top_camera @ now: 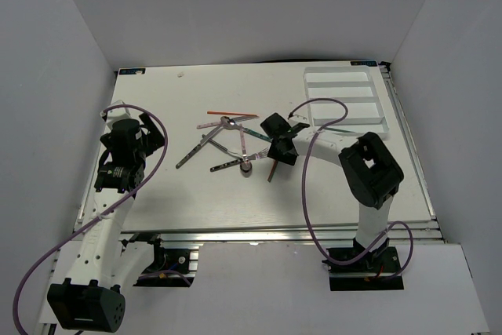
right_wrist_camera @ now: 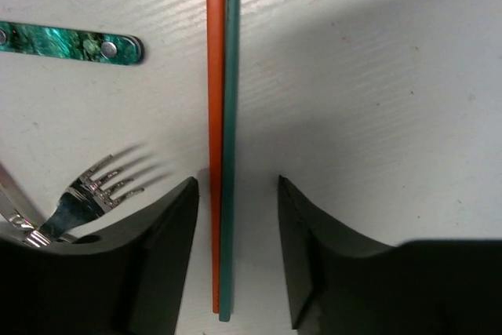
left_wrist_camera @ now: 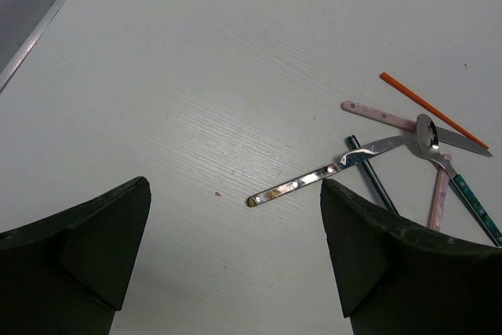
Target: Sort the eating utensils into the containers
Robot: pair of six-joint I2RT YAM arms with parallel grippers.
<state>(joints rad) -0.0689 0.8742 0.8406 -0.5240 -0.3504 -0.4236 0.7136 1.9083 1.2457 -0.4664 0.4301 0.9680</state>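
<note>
Tops of orange stick point(right_wrist_camera: 215, 100), green stick point(right_wrist_camera: 231, 100) cut by upper edge. Handle of fork point(right_wrist_camera: 88, 192) hidden behind my finger point(right_wrist_camera: 149, 268). Left edge cuts green handle point(right_wrist_camera: 67, 43), type unclear.

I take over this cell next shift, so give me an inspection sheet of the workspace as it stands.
Surface: white table, no spills seen.
Job's things: utensils lie heaped mid-table; an orange stick and a green stick lie side by side near a fork; the white cutlery tray sits at the far right.
Clutter: one small speck near the far edge.
Grippers: left gripper open above bare table; right gripper open, straddling both sticks.
Cables: purple cables loop off both arms; the right one overlaps the tray in the top view.
Surroundings: plain white walls on three sides.
</note>
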